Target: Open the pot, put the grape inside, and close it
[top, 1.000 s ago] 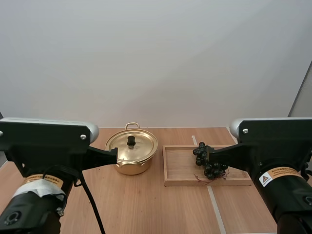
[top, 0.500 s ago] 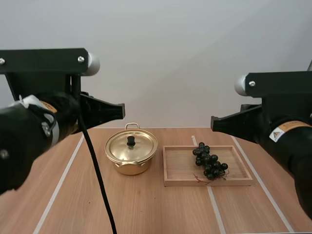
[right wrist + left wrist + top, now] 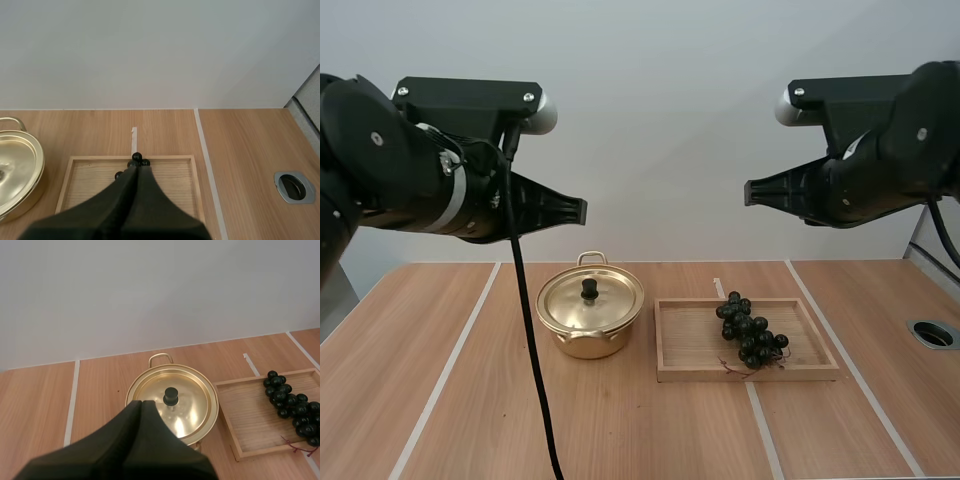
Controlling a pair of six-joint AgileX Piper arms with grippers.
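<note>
A gold pot [image 3: 589, 320] with its lid [image 3: 174, 402] on and a black knob [image 3: 589, 290] stands mid-table. To its right a bunch of dark grapes [image 3: 749, 331] lies in a wooden tray [image 3: 690, 350]. My left gripper [image 3: 578, 211] hovers high above the pot, shut into one dark wedge [image 3: 141, 405] just short of the knob [image 3: 171, 396]. My right gripper [image 3: 751, 192] hangs high over the tray, shut as well, its tip [image 3: 136, 169] covering most of the grapes [image 3: 136, 160]. Nothing is held.
Pale lines run across the wooden table [image 3: 440, 400]. A round metal hole [image 3: 933, 334] sits in the table at the far right edge. A plain wall rises behind the table.
Both arms have risen a little higher above the table, uncovering the pot's edge and part of the tray and grapes. Pot, tray and grapes have not moved.
</note>
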